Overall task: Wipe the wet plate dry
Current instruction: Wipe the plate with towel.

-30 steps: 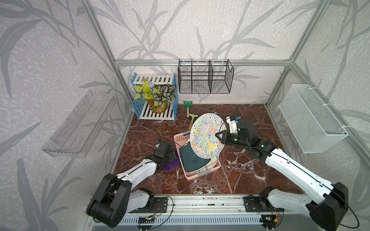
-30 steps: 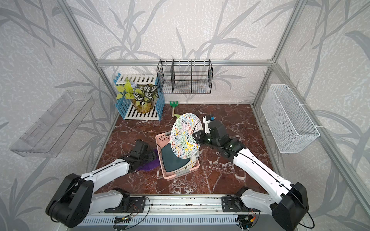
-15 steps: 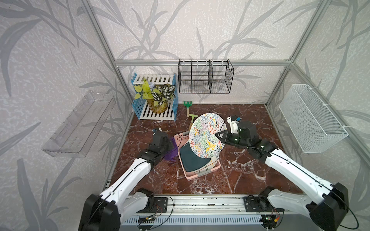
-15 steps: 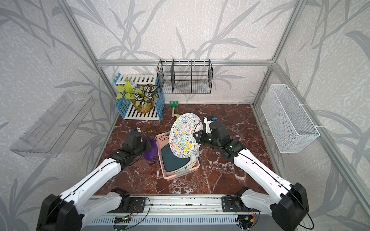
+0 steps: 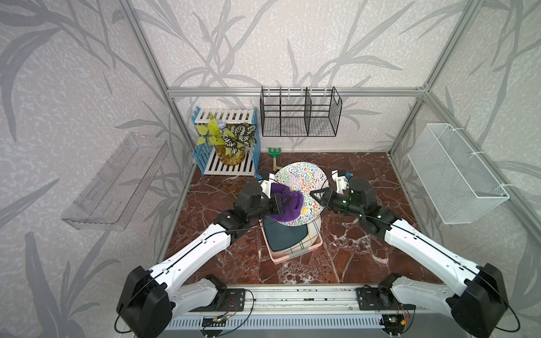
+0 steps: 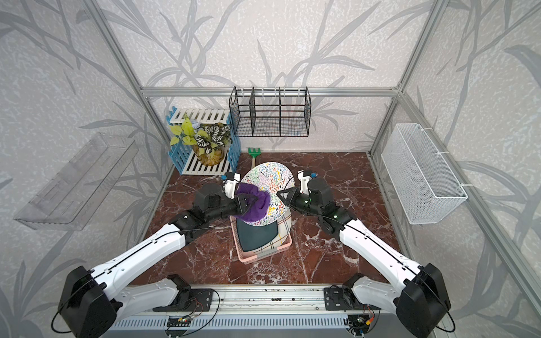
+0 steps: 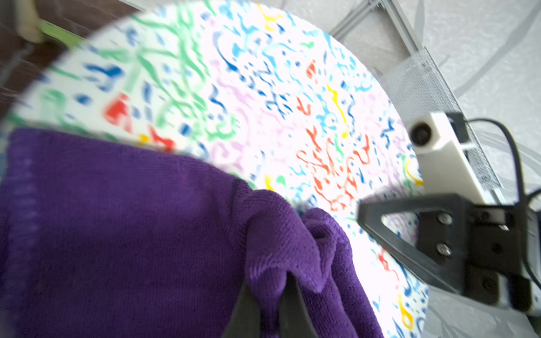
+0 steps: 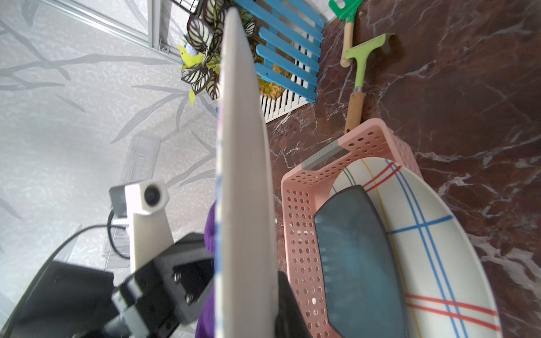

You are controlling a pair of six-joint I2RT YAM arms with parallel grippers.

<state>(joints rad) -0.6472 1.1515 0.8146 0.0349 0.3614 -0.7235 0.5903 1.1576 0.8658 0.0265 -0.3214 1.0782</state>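
A white plate (image 5: 306,178) (image 6: 270,177) covered in coloured squiggles stands on edge above the pink basket. My right gripper (image 5: 314,194) (image 6: 281,194) is shut on its right rim. The right wrist view shows the plate (image 8: 243,175) edge-on between the jaws of that gripper (image 8: 248,292). A purple cloth (image 5: 288,206) (image 6: 254,206) is bunched in my left gripper (image 5: 281,202) (image 6: 247,202), which is shut on it. In the left wrist view the cloth (image 7: 117,234) lies against the patterned face of the plate (image 7: 263,102), a fold pinched in the left gripper (image 7: 270,292).
The pink perforated basket (image 5: 288,257) (image 8: 301,228) on the marble floor holds a dark teal plate (image 5: 285,234) and a striped plate (image 5: 313,234). Green garden tools (image 5: 274,153) lie behind it. A plant crate (image 5: 228,140), black wire rack (image 5: 298,117), white mesh basket (image 5: 456,175) and clear shelf (image 5: 117,181) line the walls.
My left gripper shut on the purple cloth on the floor beside the basket, lifted it, and carried it right onto the plate's face. The right gripper kept holding the plate.
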